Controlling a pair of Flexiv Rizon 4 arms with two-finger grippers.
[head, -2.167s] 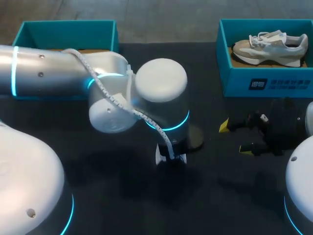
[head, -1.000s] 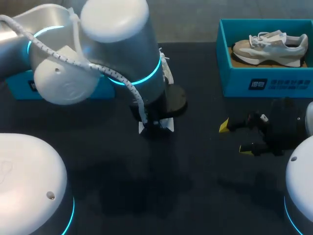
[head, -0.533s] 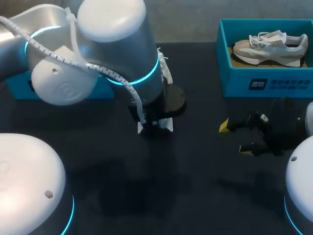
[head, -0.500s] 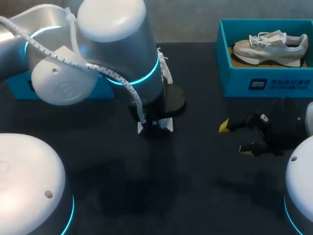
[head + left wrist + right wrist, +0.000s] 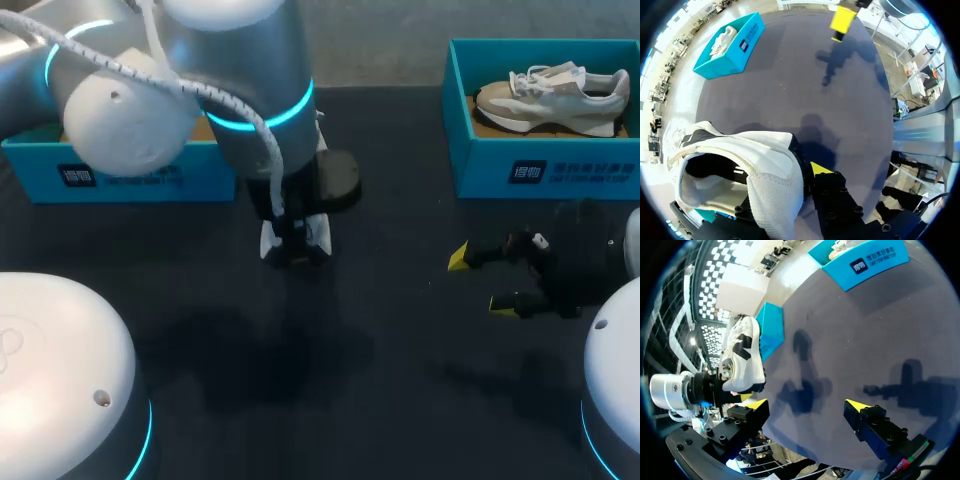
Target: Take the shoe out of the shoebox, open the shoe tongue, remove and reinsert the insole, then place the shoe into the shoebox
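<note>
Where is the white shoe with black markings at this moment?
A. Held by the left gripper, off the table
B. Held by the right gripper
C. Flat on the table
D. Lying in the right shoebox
A: the left wrist view shows the white shoe gripped at its heel collar by the left gripper, while the right gripper stands open and empty.

white shoe (patches apparently black), teal shoebox

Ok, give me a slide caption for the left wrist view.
Left jaws shut on a white-and-black sneaker above the dark table, teal shoebox ahead.
</note>
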